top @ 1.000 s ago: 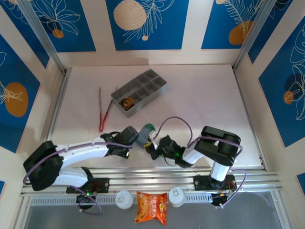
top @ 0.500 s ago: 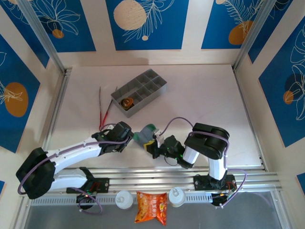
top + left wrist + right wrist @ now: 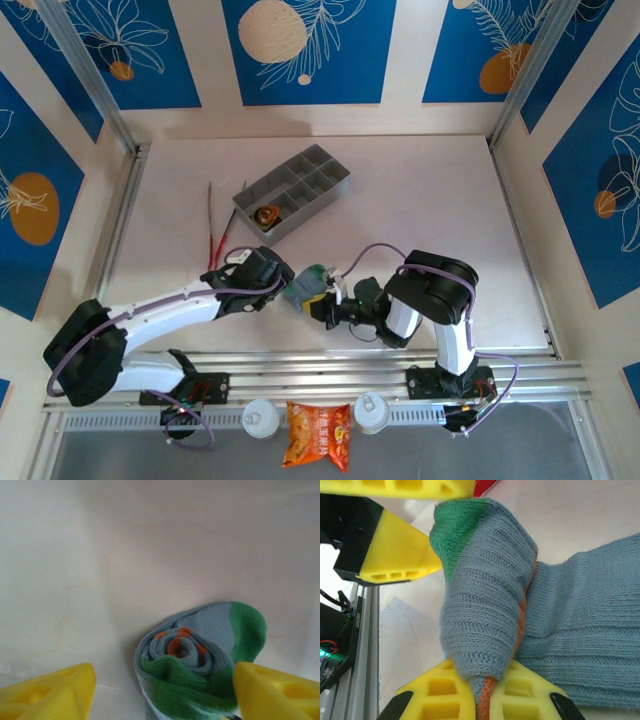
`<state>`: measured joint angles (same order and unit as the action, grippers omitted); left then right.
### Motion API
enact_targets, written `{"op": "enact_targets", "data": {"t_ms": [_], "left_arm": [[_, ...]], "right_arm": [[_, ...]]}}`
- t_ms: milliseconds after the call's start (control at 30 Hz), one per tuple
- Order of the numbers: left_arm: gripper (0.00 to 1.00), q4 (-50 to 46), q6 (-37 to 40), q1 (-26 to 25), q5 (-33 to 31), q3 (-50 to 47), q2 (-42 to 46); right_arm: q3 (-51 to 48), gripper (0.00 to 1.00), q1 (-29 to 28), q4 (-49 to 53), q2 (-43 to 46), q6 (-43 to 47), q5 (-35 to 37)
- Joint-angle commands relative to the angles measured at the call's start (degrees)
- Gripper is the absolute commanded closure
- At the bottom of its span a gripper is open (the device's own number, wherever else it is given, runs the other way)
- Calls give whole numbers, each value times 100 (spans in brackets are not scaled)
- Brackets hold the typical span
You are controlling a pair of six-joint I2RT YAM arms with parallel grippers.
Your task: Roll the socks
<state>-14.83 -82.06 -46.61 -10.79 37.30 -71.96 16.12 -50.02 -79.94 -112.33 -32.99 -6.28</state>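
The grey-blue sock (image 3: 485,605) is wound into a roll with a green toe and an orange cuff, and it lies near the table's front (image 3: 306,284). Its end shows as a spiral (image 3: 200,660). My left gripper (image 3: 165,695) is open with the roll between its yellow fingers (image 3: 277,690), close to the right one. My right gripper (image 3: 487,700) is shut on the roll's blue and orange tail. An unrolled stretch of sock (image 3: 590,630) lies beside it. In the top view the grippers meet at the roll from left (image 3: 283,282) and right (image 3: 325,300). A brown-orange bundle (image 3: 266,215), apparently the other sock, sits in the tray.
A grey compartment tray (image 3: 320,175) stands at the middle back. Red-handled tongs (image 3: 215,235) lie left of it. A snack bag (image 3: 318,435) and two white caps (image 3: 260,417) sit below the rail at the near edge.
My left gripper pulled back to the left, then returned so that its fingers straddle the roll. My right arm folded closer, still holding the roll's tail.
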Motion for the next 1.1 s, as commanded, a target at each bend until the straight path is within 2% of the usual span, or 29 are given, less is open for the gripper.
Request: {"op": "enact_targets", "data": {"t_ms": [0, 33, 100, 167, 300, 533, 700, 833, 900, 967, 1067], "left_arm": [[24, -253, 84, -24, -272, 77, 429], [26, -105, 120, -18, -196, -7, 465], [37, 147, 179, -24, 133, -108, 317], [42, 188, 226, -48, 424, -44, 51], [43, 532, 263, -160, 559, 35, -252], [49, 481, 281, -369, 603, 194, -889], [55, 181, 380, -481, 690, 305, -1451], [65, -312, 473, -547, 964, 511, -2056], [75, -698, 523, -612, 1156, 618, -2347], [82, -932, 583, -666, 1350, 621, -2563], [86, -1215, 628, -742, 1527, 617, -2808]], "right_arm": [[-171, 100, 115, 2767, -717, -243, 40], [-166, 100, 115, 2798, -724, -236, 40], [-155, 100, 117, 2829, -780, -226, 40], [-128, 100, 116, 2895, -825, -209, 10], [-34, 100, 117, 3143, -852, -233, -22], [186, 100, 133, 3627, -822, -279, -92], [330, 100, 150, 3894, -783, -211, -97], [565, 100, 150, 4432, -677, 110, -86], [728, 100, 152, 4809, -524, 421, -36], [880, 94, 114, 5203, -267, 804, 133], [1001, 78, -38, 5512, 280, 1542, 371]]}}
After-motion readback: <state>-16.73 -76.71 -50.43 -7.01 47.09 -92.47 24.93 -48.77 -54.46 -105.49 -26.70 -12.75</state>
